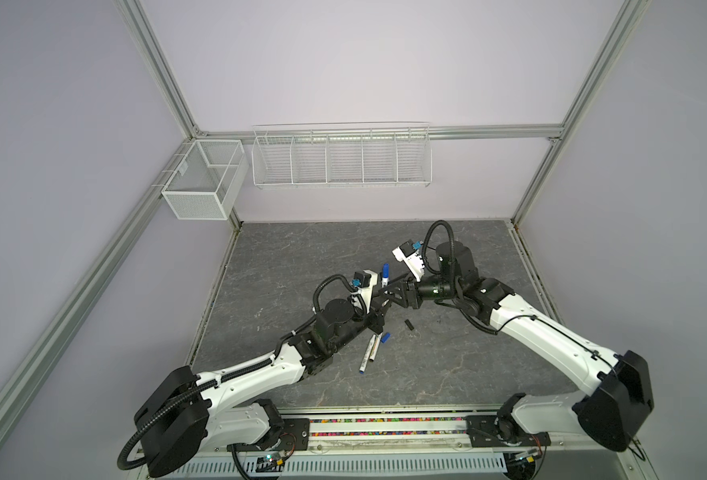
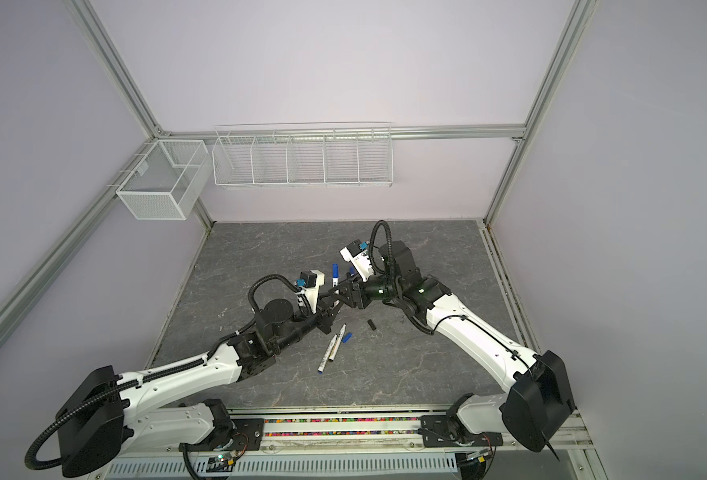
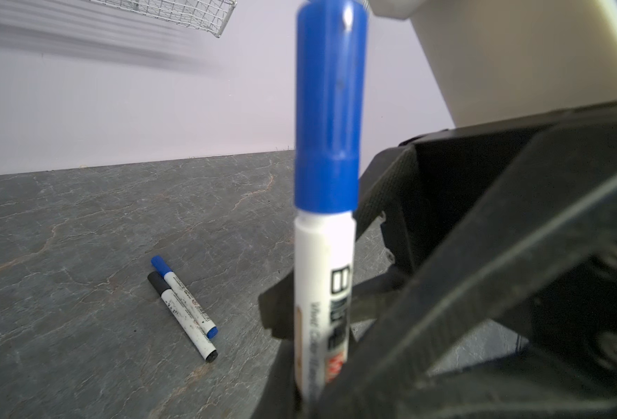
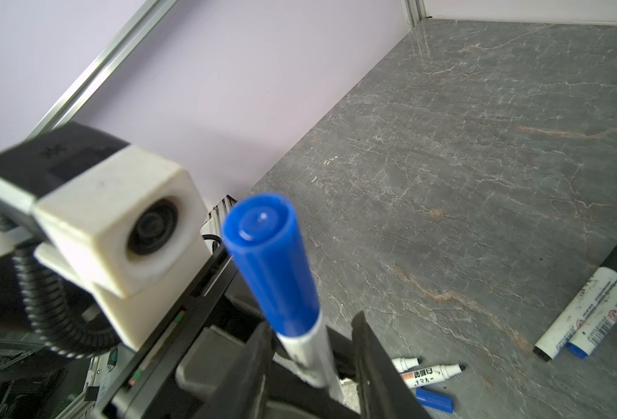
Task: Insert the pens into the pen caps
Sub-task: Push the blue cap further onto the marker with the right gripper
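A: Five pens counted. One stands upright above the middle of the tabletop (image 1: 301, 257): the held pen (image 1: 384, 279), with a blue cap (image 3: 330, 109) seated on its upper end.

B: Which arm has it?

A: The left gripper (image 1: 378, 311), jaws pinching the lower barrel. The right gripper (image 4: 312, 328) is at the same pen, just under the cap. Its jaws are spread, one on each side of the barrel. A gap shows on one side. Whether the other jaw touches, I cannot tell.

B: The remaining four?

A: All lie flat on the tabletop. The black-capped pen (image 3: 182, 319) and the blue-capped pen (image 3: 187, 299) lie side by side, touching, and show in both wrist views. The uncapped pens (image 1: 368, 353), two of them, lie close together near the left arm, on the robot-base side of the grippers.

B: Loose caps?

A: The loose blue cap (image 1: 386, 336) lies just beside their tips. The loose black cap (image 1: 408, 324) lies a little apart, toward the right arm.
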Controlling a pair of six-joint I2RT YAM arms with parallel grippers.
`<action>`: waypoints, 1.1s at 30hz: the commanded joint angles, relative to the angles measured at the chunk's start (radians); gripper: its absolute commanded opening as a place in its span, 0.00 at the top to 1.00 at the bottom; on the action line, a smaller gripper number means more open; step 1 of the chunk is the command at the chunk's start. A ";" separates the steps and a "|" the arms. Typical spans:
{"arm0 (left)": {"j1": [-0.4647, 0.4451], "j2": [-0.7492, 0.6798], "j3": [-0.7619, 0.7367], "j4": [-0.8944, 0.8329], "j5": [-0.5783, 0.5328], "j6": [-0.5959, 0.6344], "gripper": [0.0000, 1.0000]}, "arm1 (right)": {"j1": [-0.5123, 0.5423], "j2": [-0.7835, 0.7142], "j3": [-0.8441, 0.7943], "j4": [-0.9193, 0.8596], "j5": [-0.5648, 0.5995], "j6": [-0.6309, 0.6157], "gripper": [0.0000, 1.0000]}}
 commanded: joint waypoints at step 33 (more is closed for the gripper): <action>-0.080 0.014 -0.147 0.029 -0.102 0.043 1.00 | 0.006 0.059 0.039 -0.076 0.056 0.028 0.68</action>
